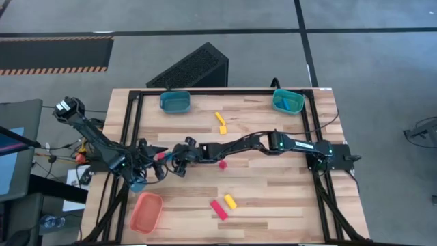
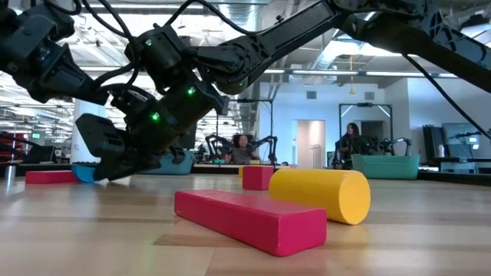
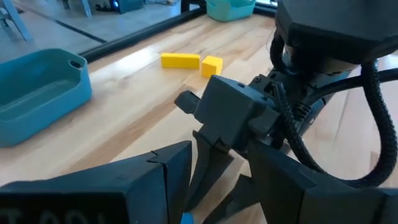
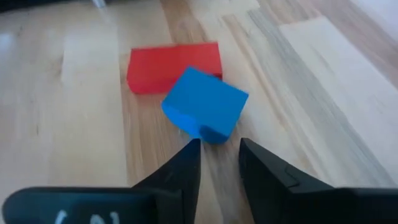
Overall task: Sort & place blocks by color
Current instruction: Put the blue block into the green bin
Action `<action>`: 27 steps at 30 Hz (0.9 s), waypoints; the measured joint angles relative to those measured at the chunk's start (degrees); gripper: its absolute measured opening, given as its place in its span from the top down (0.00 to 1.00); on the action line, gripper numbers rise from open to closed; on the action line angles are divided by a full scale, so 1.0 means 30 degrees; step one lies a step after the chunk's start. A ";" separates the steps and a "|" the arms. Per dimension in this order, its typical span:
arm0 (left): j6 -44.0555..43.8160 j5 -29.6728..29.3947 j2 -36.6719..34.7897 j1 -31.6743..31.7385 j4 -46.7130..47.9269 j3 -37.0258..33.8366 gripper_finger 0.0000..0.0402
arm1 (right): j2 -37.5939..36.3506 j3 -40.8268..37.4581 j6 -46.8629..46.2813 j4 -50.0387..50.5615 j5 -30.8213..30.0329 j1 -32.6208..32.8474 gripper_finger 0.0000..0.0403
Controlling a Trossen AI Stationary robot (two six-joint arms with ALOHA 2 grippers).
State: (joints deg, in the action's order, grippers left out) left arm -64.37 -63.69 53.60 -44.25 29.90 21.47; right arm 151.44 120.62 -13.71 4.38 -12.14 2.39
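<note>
Wooden table (image 1: 273, 205): our right gripper (image 4: 219, 149), fingers narrowly spread, nears the blue block (image 4: 205, 107) touching the red block (image 4: 174, 65); we risk nudging both.

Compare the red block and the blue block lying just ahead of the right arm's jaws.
Colour: the red block is red, the blue block is blue.
Shape: the red block is a longer, flat bar; the blue block is shorter and chunkier.
Pose: the red block lies square across the right wrist view; the blue block sits turned at an angle, one corner toward the jaws.
Position: the blue block is nearer the jaws, the red block behind it.
Both rest on the wooden table, touching or nearly so.
</note>
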 joint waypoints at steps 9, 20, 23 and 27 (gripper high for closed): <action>0.0000 0.0560 0.0003 0.0006 0.0077 -0.0029 0.63 | -0.0036 0.0022 0.0728 0.0181 -0.0408 -0.0343 0.51; -0.0159 0.0959 0.0013 0.0211 0.0401 -0.0051 0.57 | -0.0051 0.0022 0.1707 -0.1442 0.0742 -0.0484 0.43; -0.0374 0.1157 0.0015 0.0211 0.0413 -0.0051 0.52 | -0.0051 0.0022 0.2425 -0.1937 0.0652 -0.0396 0.43; -0.0970 0.0312 -0.0006 0.0211 0.0350 -0.0016 0.46 | -0.0045 -0.0012 0.1770 -0.5680 0.0568 -0.0349 0.43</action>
State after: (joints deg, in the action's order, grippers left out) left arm -67.28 -62.75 53.59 -43.62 30.94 21.43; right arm 151.30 120.58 -8.40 -12.66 -10.43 1.34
